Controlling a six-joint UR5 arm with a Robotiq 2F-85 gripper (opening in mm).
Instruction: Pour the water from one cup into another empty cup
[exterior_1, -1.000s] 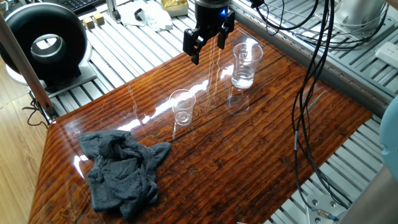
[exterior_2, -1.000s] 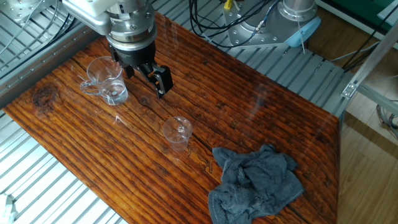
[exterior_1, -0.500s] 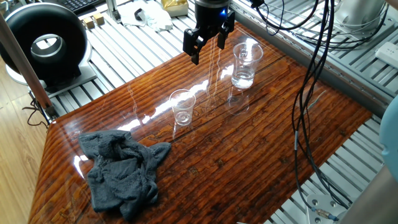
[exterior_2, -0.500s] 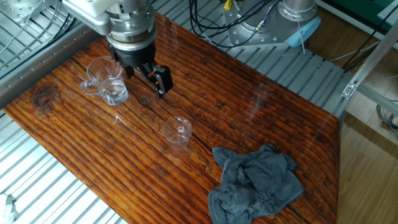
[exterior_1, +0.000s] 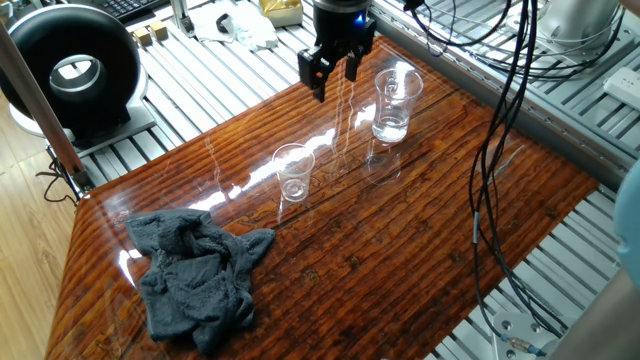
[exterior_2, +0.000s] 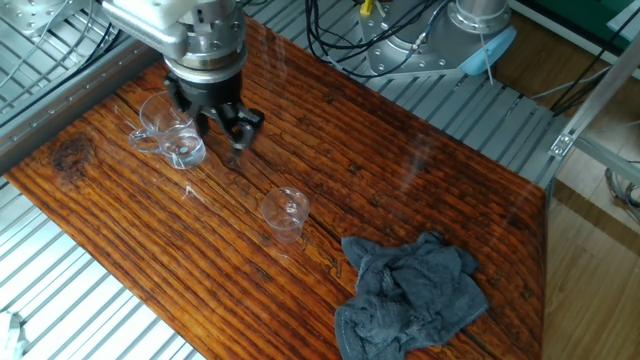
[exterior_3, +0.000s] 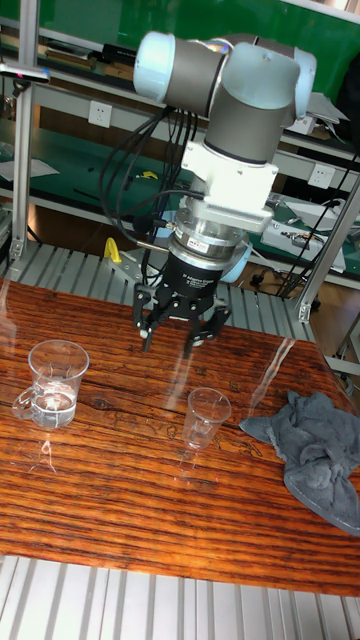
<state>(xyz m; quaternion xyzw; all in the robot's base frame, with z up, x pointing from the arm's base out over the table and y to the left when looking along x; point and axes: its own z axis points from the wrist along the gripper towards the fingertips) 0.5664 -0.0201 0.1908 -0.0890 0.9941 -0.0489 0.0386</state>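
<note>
standing at the left of the tall fixed view, the larger cup (exterior_3: 55, 383) rests upright on the wooden table (exterior_3: 120, 470), with the water (exterior_3: 54, 404) lying shallow in its bottom. just to its right and above the tabletop hangs the gripper (exterior_3: 176, 328), pointing down, its three dark fingers (exterior_3: 146, 318) spread apart with nothing between them, touching neither cup. further right, near the middle of the table, the smaller cup (exterior_3: 207, 415) stands upright, well apart from the larger one. at the far right lies a crumpled grey cloth (exterior_3: 315, 450), close to the table edge. seen from one fixed view the order is reversed: the cloth (exterior_1: 195, 275) is at the near left, the smaller cup (exterior_1: 293, 172) mid-table, the gripper (exterior_1: 335, 70) above the far edge, and the larger cup (exterior_1: 395, 104) just right of it, water (exterior_1: 390, 127) visible low inside. a black round device (exterior_1: 70, 65) sits off the table at upper left, and black cables (exterior_1: 495, 150) hang down at the right.
</note>
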